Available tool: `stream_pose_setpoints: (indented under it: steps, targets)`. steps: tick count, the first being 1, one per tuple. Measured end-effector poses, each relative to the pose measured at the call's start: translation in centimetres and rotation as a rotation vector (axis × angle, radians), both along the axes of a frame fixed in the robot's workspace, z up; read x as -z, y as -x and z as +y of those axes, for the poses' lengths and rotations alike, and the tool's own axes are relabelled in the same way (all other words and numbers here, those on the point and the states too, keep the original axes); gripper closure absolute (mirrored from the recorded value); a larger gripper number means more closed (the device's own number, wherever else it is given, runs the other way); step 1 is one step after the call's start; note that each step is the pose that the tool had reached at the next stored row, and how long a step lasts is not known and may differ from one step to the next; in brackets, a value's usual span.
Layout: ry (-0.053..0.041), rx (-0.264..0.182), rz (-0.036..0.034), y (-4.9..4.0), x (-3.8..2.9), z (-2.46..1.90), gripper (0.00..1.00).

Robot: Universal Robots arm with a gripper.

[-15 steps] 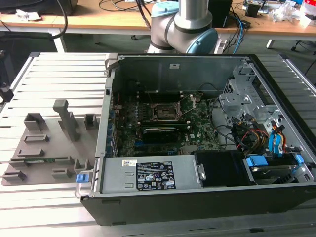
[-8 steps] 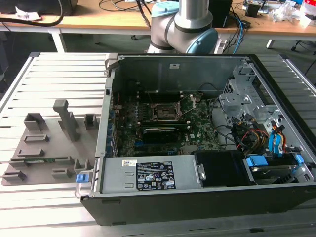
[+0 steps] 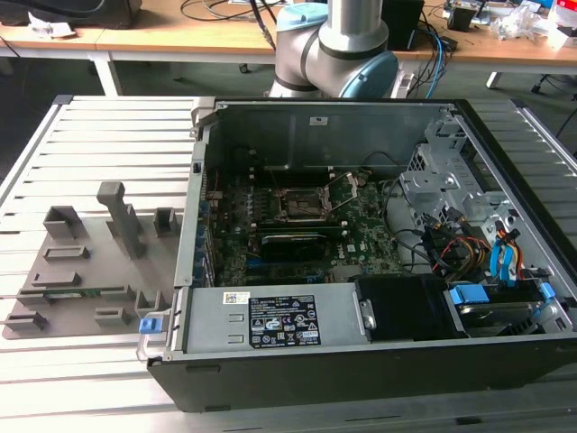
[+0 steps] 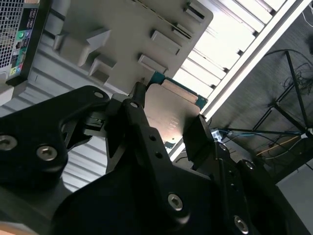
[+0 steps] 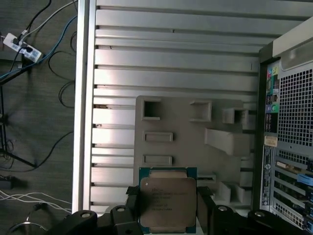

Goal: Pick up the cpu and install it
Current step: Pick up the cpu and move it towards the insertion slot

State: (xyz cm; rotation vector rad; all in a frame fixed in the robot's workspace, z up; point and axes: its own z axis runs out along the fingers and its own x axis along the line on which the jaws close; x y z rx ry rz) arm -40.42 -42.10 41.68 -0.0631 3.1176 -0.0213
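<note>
Jaws clamp cpu by opposite edges, held clear above grey fixture plate.

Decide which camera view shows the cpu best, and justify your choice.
The first wrist view: the cpu faces the camera, its silvery top and green edge plain to see, held in the gripper. The second wrist view shows the cpu at a slant, partly hidden behind the gripper.

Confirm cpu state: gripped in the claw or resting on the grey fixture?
Gripped. In both wrist views the cpu sits clamped in the claw, with the grey fixture well behind it, not touching.
</note>
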Motion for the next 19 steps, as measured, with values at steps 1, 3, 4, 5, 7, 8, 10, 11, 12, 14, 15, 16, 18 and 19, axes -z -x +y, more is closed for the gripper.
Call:
stream_pose_setpoints:
  steps: [1,3,4,5,7,8,10,11,12,14,15,16,18,19]
  targets:
    - [0.0000,0.000,0.0001,0.00,-0.24,0.00,0.45]
    - [0.0000,0.000,0.0000,-0.01,-0.31,0.00,0.45]
    - [0.0000,0.000,0.0001,-0.01,-0.31,0.00,0.45]
    - [0.0000,0.000,0.0002,-0.01,-0.31,0.00,0.45]
    - [0.0001,0.000,0.0003,-0.14,-0.29,0.08,0.45]
    - [0.0006,0.000,0.0003,-0.32,-0.28,0.18,0.45]
    - [0.0021,0.000,0.0001,-1.02,-0.26,0.48,0.45]
    - [0.0024,0.000,0.0002,-1.69,-0.26,0.60,0.45]
    - [0.0024,0.000,0.0001,-2.39,-0.25,0.67,0.45]
    - [0.0027,0.000,0.0001,-4.62,-0.24,0.98,0.45]
    - [0.0032,0.000,0.0001,-5.62,-0.23,1.12,0.45]
    - [0.0038,0.000,0.0001,-6.33,-0.23,1.21,0.45]
    - [0.0048,0.000,0.0002,-7.96,-0.23,1.41,0.45]
    - [0.0049,0.000,0.0001,-8.62,-0.22,1.47,0.45]
